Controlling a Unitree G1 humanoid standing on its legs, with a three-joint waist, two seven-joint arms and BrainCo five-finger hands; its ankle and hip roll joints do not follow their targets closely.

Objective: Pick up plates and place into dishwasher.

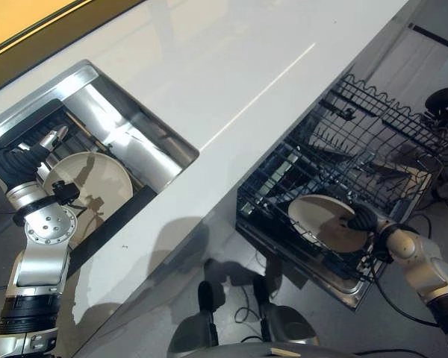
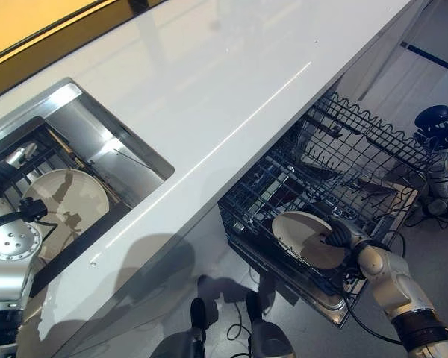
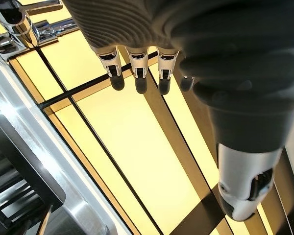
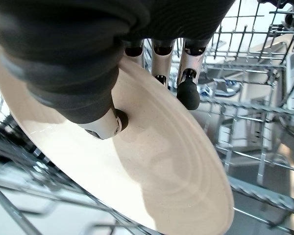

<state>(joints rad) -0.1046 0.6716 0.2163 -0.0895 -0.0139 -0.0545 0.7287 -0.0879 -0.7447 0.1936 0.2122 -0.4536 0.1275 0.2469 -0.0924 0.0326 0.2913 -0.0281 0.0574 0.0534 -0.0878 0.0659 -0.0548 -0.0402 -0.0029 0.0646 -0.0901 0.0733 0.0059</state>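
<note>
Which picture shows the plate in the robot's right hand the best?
The right wrist view: the cream plate shows very close, with the right hand pinching its rim over the dishwasher rack. Both eye views show that plate small, at the rack's front. The left wrist view looks at a yellow surface past the left hand.

**Worktop, sink and wall around the work area**

A long white countertop (image 1: 231, 82) runs diagonally from 7 o'clock to 1 o'clock in the head views. A stainless steel sink (image 1: 138, 138) is sunk into it at 9 o'clock, and a dark rack (image 1: 45, 123) lies inside its basin. A chrome faucet (image 3: 19, 24) stands at the sink's edge. Beyond the counter at 11 o'clock lies a yellow wall (image 3: 137, 147) crossed by dark lines.
</note>
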